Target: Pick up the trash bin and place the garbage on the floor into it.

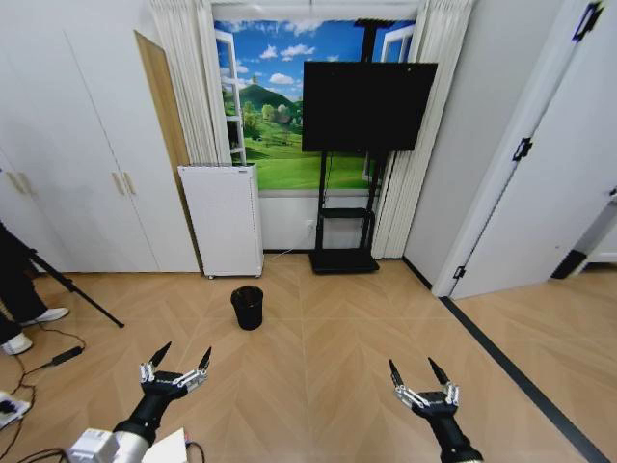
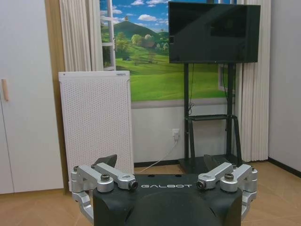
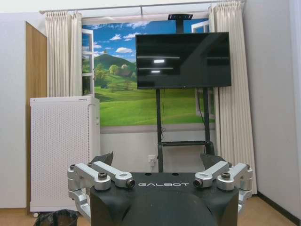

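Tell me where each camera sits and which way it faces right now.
Head view: on the head, looking forward and down over the floor at the trash bin; left gripper and right gripper show, fingers open.
Left wrist view: on the left arm, facing the white appliance; left gripper low in frame.
Right wrist view: on the right arm, facing the TV; bin rim left of its gripper.
Shared: all three show the TV and appliance.

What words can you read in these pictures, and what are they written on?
"GALBOT": on the black body of the left gripper, in the left wrist view.
"GALBOT": on the black body of the right gripper, in the right wrist view.
A small mark at the top of the white appliance is too small to read.
No readable text on the TV, the trash bin or the floor.
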Robot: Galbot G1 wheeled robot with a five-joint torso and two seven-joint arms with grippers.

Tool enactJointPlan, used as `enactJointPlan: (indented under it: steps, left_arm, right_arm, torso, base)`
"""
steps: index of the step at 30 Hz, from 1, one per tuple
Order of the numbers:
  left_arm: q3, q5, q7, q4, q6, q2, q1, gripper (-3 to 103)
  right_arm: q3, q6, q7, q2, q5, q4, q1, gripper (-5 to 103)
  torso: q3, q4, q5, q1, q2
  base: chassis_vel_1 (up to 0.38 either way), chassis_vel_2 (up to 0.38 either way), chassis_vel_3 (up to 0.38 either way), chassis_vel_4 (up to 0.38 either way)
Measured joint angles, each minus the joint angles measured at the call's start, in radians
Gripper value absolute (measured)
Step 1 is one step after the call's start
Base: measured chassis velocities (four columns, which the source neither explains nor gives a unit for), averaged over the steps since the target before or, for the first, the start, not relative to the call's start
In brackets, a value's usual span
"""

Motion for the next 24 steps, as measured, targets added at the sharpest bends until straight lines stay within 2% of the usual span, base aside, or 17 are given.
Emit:
enactJointPlan:
  steps: [3, 6, 7, 11, 14, 24]
  left_arm:
    - [0.0, 0.0, 0.0, 0.0, 0.0, 0.0, 0.0, 100]
    - [0.0, 0.0, 0.0, 0.0, 0.0, 0.0, 0.0, 100]
    - [0.0, 0.0, 0.0, 0.0, 0.0, 0.0, 0.0, 100]
    - [0.001, 0.0, 0.001, 0.0, 0.0, 0.0, 0.0, 100]
    - [0.001, 0.0, 0.001, 0.0, 0.0, 0.0, 0.0, 100]
    - [0.001, 0.0, 0.001, 0.0, 0.0, 0.0, 0.0, 100]
  right_arm:
    - [0.0, 0.0, 0.0, 0.0, 0.0, 0.0, 0.0, 100]
    - [0.0, 0.0, 0.0, 0.0, 0.0, 0.0, 0.001, 100]
    - [0.0, 0.0, 0.0, 0.0, 0.0, 0.0, 0.001, 100]
    - [0.0, 0.0, 0.0, 0.0, 0.0, 0.0, 0.001, 100]
    - [0.0, 0.0, 0.0, 0.0, 0.0, 0.0, 0.001, 100]
    - [0.0, 0.0, 0.0, 0.0, 0.0, 0.0, 0.0, 100]
  torso:
    - [0.0, 0.0, 0.0, 0.0, 0.0]
    - [0.001, 0.0001, 0.0016, 0.001, -0.001]
    - [0.001, 0.0003, 0.0004, 0.001, -0.001]
    - [0.001, 0.0004, 0.0014, 0.001, -0.001]
    - [0.001, 0.0002, 0.0001, 0.001, -0.001]
    - [0.0, 0.0002, 0.0004, 0.0, -0.001]
  base:
    - [0.044, 0.01, -0.089, -0.015]
    - [-0.032, -0.003, 0.054, 0.004]
    - [-0.144, 0.027, 0.163, 0.015]
    - [-0.108, 0.034, 0.114, 0.008]
    - [0.0, 0.0, 0.0, 0.0]
    - [0.029, 0.0, -0.02, 0.0]
